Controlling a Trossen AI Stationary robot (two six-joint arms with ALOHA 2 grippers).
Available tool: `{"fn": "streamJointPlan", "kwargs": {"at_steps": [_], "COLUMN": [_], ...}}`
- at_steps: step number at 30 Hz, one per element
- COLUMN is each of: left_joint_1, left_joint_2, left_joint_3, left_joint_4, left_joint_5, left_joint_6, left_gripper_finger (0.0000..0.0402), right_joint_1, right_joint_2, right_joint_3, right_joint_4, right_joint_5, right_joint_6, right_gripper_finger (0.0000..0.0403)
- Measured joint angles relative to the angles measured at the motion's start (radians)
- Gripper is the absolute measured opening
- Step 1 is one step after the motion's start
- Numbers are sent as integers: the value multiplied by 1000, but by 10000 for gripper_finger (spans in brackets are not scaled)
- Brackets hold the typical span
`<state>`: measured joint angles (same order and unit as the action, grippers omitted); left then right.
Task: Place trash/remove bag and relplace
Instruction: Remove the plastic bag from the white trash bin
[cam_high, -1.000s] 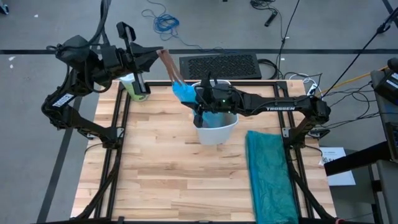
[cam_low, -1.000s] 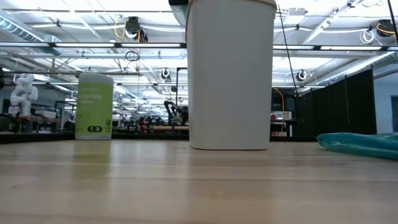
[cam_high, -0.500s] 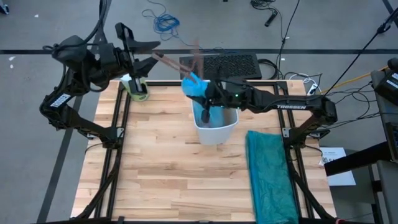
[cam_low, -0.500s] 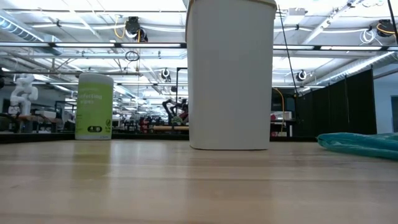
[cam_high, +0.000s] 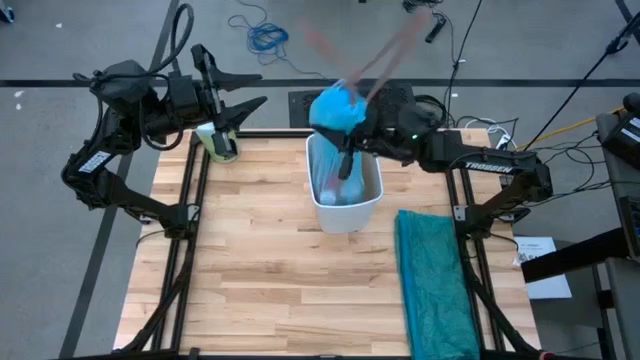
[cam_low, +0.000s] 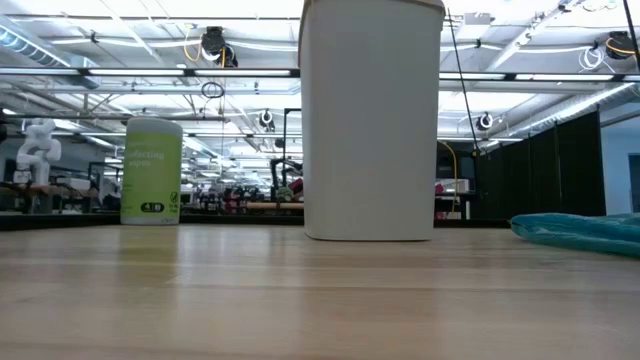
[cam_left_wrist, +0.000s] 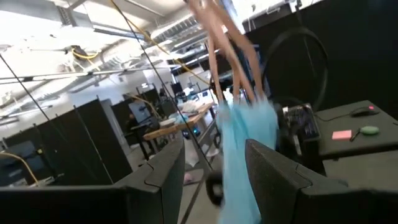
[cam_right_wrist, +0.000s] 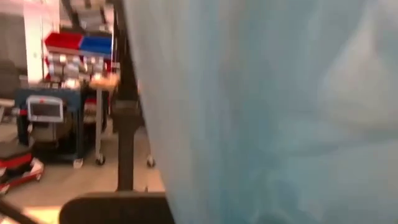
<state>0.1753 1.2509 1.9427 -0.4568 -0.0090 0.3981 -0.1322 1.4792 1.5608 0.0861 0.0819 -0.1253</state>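
The light-blue bag is bunched up over the white wastebasket, and its lower part hangs down inside. My right gripper is shut on it just over the wastebasket's far rim. Blue plastic covers the middle and right of the right wrist view. Blurred brown strips rise from the bag's top; they also show in the left wrist view. At the table's far left corner, level with the bag's top and touching nothing, my left gripper is open. No trash shows clearly. My right gripper holds the bag by its gathered upper part, coming at it from the table's right side. The gripper body hides the fingers' exact place. The bunched top bulges past the gripper, and the rest hangs slack into the wastebasket.
A green bottle with a white cap stands at the table's far left corner, under my left gripper. A darker teal bag lies flat along the table's right side. In the low view the wastebasket stands upright on the wood.
My left gripper has opened and let go of the brown strip that it held taut from the bag's top. The strips have swung up and toward the right. My right gripper has risen and gone toward the far edge, drawing the bag's bunched top up over the wastebasket.
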Motion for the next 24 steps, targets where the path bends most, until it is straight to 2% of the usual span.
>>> {"fn": "streamJointPlan", "kwargs": {"at_steps": [4, 11, 17, 20, 24], "left_joint_1": [0, 0, 0, 1, 0], "left_joint_2": [-18, -41, -46, -46, -56], "left_joint_3": [0, 0, 0, 0, -1], "left_joint_4": [-24, -32, -116, -152, -166], "left_joint_5": [-16, -159, -227, -220, -125], "left_joint_6": [1, 9, 2, 2, 2], "left_gripper_finger": [164, 163, 133, 112, 83], "right_joint_1": [0, 3, 17, 27, 33], "right_joint_2": [2, 32, 129, 184, 258], "right_joint_3": [94, 227, 380, 497, 664], "right_joint_4": [0, 14, -25, -76, -163], "right_joint_5": [-2, -22, -85, -92, -146], "right_joint_6": [-17, -6, 11, 0, 8], "right_gripper_finger": [0, 0, 0, 0, 0]}}
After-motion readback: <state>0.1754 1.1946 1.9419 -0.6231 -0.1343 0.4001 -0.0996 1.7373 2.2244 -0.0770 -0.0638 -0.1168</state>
